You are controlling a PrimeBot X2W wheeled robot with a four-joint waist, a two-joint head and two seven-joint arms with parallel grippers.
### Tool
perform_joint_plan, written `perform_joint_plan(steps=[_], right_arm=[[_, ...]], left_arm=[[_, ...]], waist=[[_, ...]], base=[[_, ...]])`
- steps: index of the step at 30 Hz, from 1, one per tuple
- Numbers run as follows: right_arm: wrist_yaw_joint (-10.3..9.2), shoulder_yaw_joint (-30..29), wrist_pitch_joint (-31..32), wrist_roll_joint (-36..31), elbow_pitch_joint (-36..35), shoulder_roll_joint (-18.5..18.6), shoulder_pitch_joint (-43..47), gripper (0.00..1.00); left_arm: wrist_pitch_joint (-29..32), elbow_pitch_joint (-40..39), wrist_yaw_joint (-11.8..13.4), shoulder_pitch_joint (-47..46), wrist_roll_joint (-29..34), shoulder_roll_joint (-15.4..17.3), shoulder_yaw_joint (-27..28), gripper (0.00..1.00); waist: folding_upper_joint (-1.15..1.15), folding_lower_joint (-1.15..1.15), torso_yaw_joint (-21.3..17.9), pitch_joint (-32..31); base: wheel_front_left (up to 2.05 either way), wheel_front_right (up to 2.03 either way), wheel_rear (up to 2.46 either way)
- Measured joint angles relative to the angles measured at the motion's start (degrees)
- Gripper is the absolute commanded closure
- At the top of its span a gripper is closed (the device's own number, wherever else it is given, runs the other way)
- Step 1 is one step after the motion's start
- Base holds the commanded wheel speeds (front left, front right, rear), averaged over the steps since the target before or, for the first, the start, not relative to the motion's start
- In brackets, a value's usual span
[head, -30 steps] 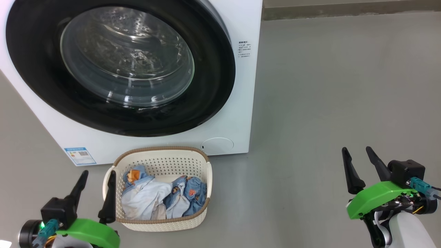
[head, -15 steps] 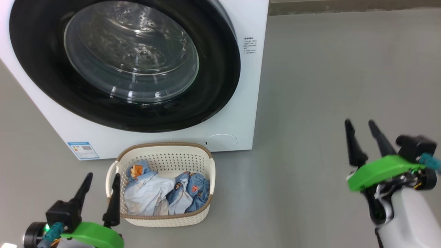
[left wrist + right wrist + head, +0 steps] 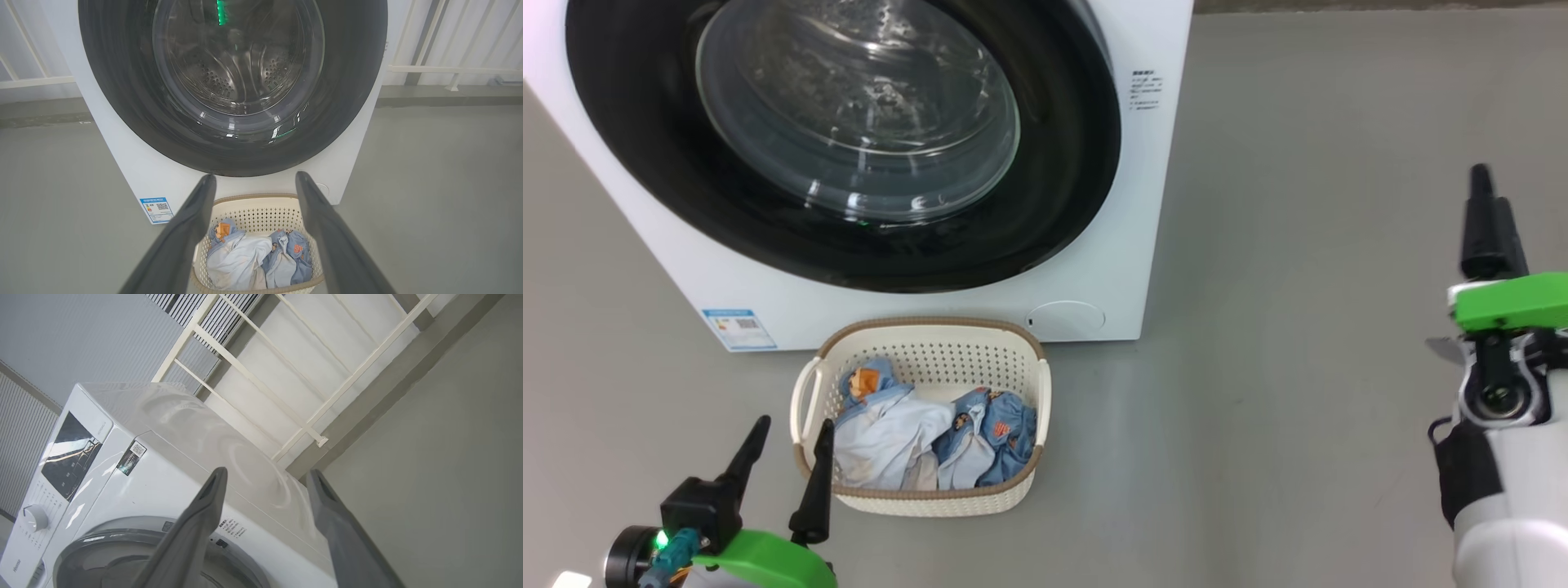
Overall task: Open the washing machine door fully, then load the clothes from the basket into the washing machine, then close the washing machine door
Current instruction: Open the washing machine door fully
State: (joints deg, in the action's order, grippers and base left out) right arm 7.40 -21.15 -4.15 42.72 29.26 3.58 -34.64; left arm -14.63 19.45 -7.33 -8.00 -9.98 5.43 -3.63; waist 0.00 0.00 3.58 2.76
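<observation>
The white washing machine (image 3: 1147, 204) fills the upper left of the head view. Its door (image 3: 1078, 163), black-rimmed with a glass bowl, lies flat against the front. On the floor just in front stands the cream basket (image 3: 931, 359), holding blue and pale clothes (image 3: 890, 441). My left gripper (image 3: 792, 429) is open at the basket's near left corner, apart from it. In the left wrist view, the left gripper (image 3: 255, 176) frames the basket (image 3: 253, 199) and clothes (image 3: 245, 261). My right gripper (image 3: 1482, 175) is raised at the far right, fingers edge-on. In the right wrist view, the right gripper (image 3: 266, 471) is open and empty, facing the machine's (image 3: 163, 465) upper right corner.
Bare grey floor (image 3: 1298, 327) spreads to the right of the machine and basket. A blue sticker (image 3: 739, 327) and a round cover (image 3: 1066, 317) sit low on the front. A control knob (image 3: 34, 517) and a white railing (image 3: 261, 384) behind the machine appear in the right wrist view.
The head camera has shifted, so machine and basket sit further right. My right gripper has risen and rolled until its fingers are edge-on. The left gripper keeps its place by the basket.
</observation>
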Motion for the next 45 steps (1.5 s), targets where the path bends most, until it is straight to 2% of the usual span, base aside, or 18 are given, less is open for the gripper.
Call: perform_joint_plan(steps=[4, 5, 6, 7, 14, 20, 37, 45], right_arm=[[0.0, -4.4, 1.5, 6.9, 3.8, -0.1, -3.2, 0.02], [0.0, -5.4, 1.9, 8.8, 5.1, -0.1, -4.1, 0.37], [0.0, -5.9, 1.9, 10.3, 6.3, -0.1, -4.9, 0.65], [0.0, -6.2, 1.9, 11.7, 7.5, -0.1, -5.8, 0.98], [0.0, -7.3, 2.2, 17.5, 14.2, -0.2, -11.6, 1.0], [0.0, -7.6, 7.4, 20.7, 19.5, -0.1, -17.3, 1.0], [0.0, -7.1, 24.3, 16.0, 30.0, 1.4, -36.5, 1.0], [-0.01, -7.3, 26.5, 12.3, 33.4, 1.9, -42.9, 1.0]], left_arm=[[0.0, 0.1, 0.0, -0.2, -0.4, 0.0, -0.4, 0.0], [0.0, 0.1, 0.0, -0.3, -0.4, 0.0, -0.6, 0.0], [0.0, 0.1, 0.0, -0.3, -0.4, 0.0, -0.8, 0.0], [0.0, 0.1, 0.0, -0.5, -0.4, -0.1, -0.9, 0.0], [0.0, 0.8, 0.0, -1.5, -1.0, -0.6, -1.5, 0.0], [0.0, 0.7, 0.0, -2.6, -1.0, -0.9, -1.8, 0.0], [0.0, -0.9, 0.0, -6.2, -2.0, -2.5, -2.1, 0.0], [0.0, -2.4, 0.0, -8.0, -2.0, -2.8, -2.3, 0.0]], waist=[[0.0, 0.0, 0.7, 0.8], [0.0, 0.0, 0.9, 1.0], [0.0, 0.0, 1.1, 1.3], [0.0, 0.0, 1.3, 1.5], [0.0, 0.0, 2.6, 3.4], [0.0, 0.0, 3.7, 4.8], [0.0, 0.0, 6.1, 11.1], [0.0, 0.0, 7.5, 14.4]], base=[[0.0, 0.0, 0.0], [0.0, 0.0, 0.0], [0.0, 0.0, 0.0], [0.0, 0.0, 0.0], [0.0, 0.0, 0.0], [0.0, 0.0, 0.0], [0.0, 0.0, 0.0], [0.0, 0.0, 0.0]])
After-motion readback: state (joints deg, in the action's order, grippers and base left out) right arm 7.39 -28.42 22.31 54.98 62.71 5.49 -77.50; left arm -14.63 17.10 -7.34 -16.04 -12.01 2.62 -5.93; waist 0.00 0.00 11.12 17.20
